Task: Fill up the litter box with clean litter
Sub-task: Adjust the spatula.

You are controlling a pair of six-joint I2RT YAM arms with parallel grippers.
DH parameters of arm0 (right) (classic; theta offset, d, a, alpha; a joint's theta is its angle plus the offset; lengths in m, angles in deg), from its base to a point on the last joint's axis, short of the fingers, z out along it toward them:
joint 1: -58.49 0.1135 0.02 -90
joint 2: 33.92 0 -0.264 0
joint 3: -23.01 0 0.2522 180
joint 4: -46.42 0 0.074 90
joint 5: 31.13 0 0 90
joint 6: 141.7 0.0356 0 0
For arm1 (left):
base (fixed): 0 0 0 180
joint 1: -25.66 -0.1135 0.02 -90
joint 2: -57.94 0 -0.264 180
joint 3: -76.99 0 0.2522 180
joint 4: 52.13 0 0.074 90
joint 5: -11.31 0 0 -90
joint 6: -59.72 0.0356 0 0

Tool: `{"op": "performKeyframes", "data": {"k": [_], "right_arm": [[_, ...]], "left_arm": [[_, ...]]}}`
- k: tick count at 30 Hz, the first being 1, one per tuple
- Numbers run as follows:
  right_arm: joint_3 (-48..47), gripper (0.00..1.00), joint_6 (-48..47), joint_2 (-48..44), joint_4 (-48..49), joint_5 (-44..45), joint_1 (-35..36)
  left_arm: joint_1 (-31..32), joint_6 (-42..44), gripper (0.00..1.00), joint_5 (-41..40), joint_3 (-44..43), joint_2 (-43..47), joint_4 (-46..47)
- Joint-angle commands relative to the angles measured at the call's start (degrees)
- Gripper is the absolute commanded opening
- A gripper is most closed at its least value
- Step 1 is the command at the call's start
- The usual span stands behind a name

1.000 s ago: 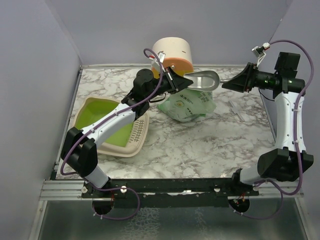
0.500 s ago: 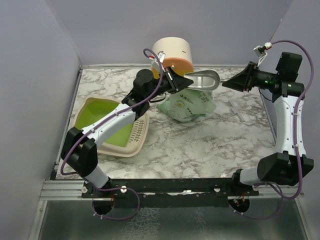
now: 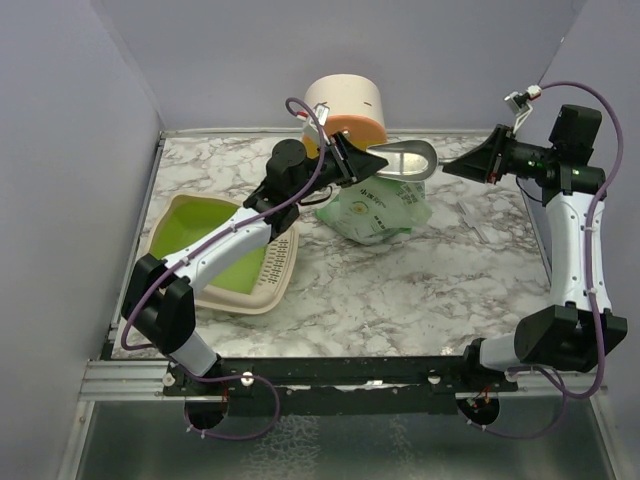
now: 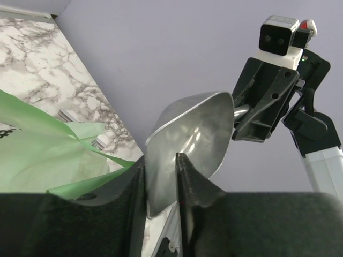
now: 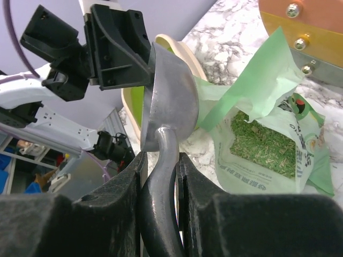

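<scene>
A grey metal scoop (image 3: 408, 160) hangs in the air above the open mint-green bag (image 3: 375, 210), between both grippers. My left gripper (image 4: 161, 158) has the scoop's bowl rim (image 4: 193, 139) between its jaws. The jaws stand slightly apart, with a gap beside the metal. My right gripper (image 5: 161, 155) is shut on the scoop's handle (image 5: 166, 160). The clean litter (image 5: 257, 140) shows as greenish granules inside the bag (image 5: 268, 80). The litter box (image 3: 222, 250), cream with a lime-green inside, lies at the left under the left arm. I see no granules in it.
A cream cylinder (image 3: 346, 106) with an orange face stands at the back, just behind the scoop. Purple walls close in the table at left, back and right. The litter box's rim (image 5: 185, 51) lies below and beyond the scoop in the right wrist view.
The right arm's gripper has closed further. The scoop, the bag and the left arm stay where they were.
</scene>
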Motion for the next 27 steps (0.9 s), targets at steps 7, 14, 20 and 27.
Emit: {"op": "performKeyframes", "data": {"k": [7,14,20,27], "right_arm": [[-4.63,0.01,-3.72,-1.02,-4.21,10.52,0.16],[-13.91,0.01,-10.56,0.00,-14.31,27.15,0.16],[-19.55,0.01,-15.64,1.81,-22.82,34.36,0.16],[-19.68,0.01,-20.06,2.12,-30.82,35.36,0.16]], "left_arm": [[0.41,7.97,0.98,-0.49,0.15,2.39,-1.17],[-0.47,29.83,0.99,-4.90,-6.50,4.12,-16.79],[-0.81,47.80,0.99,-5.39,-14.57,2.17,-28.62],[-0.74,63.72,0.89,-0.55,-24.46,-3.93,-43.32]]}}
